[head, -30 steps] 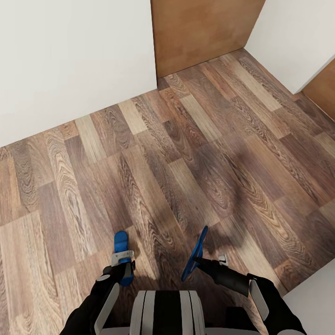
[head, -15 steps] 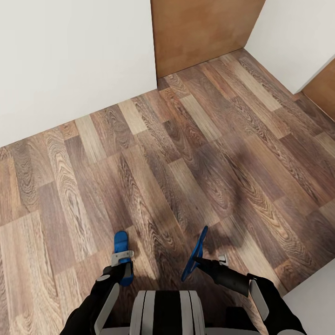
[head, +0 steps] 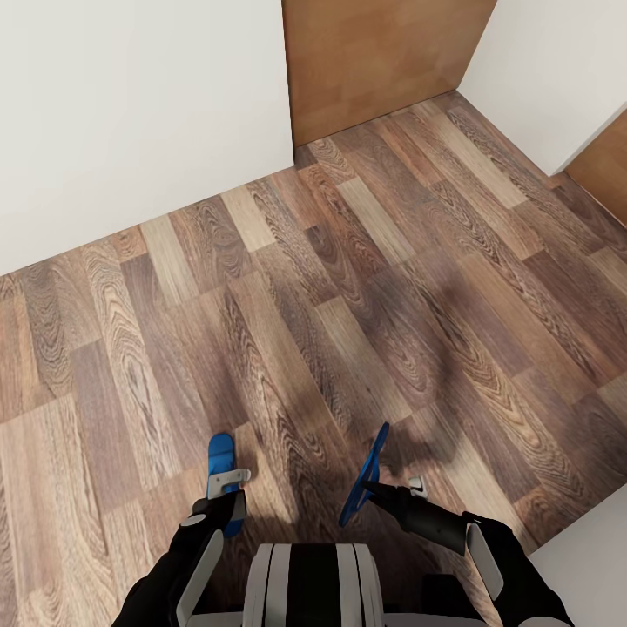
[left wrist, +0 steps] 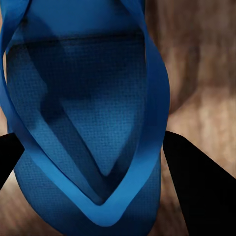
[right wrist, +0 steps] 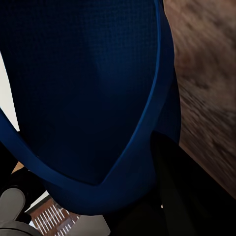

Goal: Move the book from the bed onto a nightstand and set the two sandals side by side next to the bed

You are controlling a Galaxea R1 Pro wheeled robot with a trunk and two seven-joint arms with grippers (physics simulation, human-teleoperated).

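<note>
While over wood floor (head: 348,287), left claw (head: 228,482) grasping one sandal (head: 221,455), right claw (head: 373,489) clenched on other sandal (head: 366,475).

left sandal (head: 221,477): middle partly hidden by left pincer (head: 228,496) | right sandal (right wrist: 98,98): cut off by frame edges

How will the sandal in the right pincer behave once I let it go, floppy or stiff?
The sandal in the right pincer hangs edge-on with its thin sole straight, so it is probably fairly stiff and light. Released like that, it would likely topple flat onto the wooden floor rather than stand.
</note>
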